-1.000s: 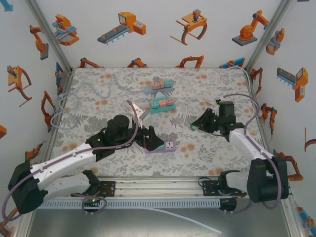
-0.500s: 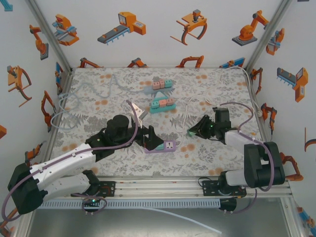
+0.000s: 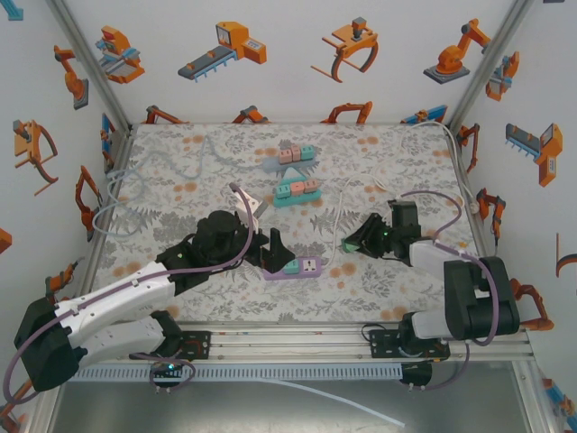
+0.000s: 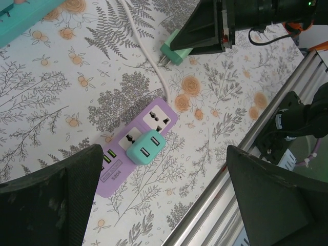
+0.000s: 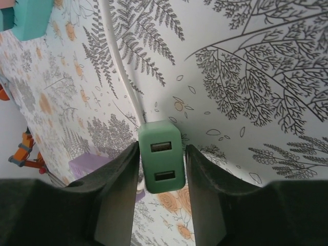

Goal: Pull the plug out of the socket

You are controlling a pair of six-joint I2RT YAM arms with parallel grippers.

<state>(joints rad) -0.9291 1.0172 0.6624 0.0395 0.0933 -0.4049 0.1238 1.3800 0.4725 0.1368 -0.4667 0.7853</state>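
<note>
A purple socket strip (image 3: 309,267) (image 4: 114,172) lies on the flowered mat, with a teal plug (image 3: 292,265) (image 4: 145,147) seated in its middle socket. The end socket (image 4: 160,119) is bare. My left gripper (image 3: 269,245) (image 4: 164,205) hovers above the strip's left end, wide open, holding nothing. A green plug (image 3: 348,244) (image 4: 176,50) (image 5: 162,164) lies on the mat right of the strip, prongs free. My right gripper (image 3: 358,238) (image 5: 161,147) straddles it, open: one finger touches the plug and a thin gap shows at the other.
The strip's white cable (image 3: 338,212) (image 4: 146,46) (image 5: 120,66) runs back past the green plug. Two teal-and-pink block rows (image 3: 297,189) (image 3: 296,153) sit further back. Loose clear cables (image 3: 117,194) lie at the left. A metal rail (image 4: 266,128) borders the near edge.
My right gripper moved down with the green plug to the mat, and its jaws have loosened on it. The left arm barely shifted.
</note>
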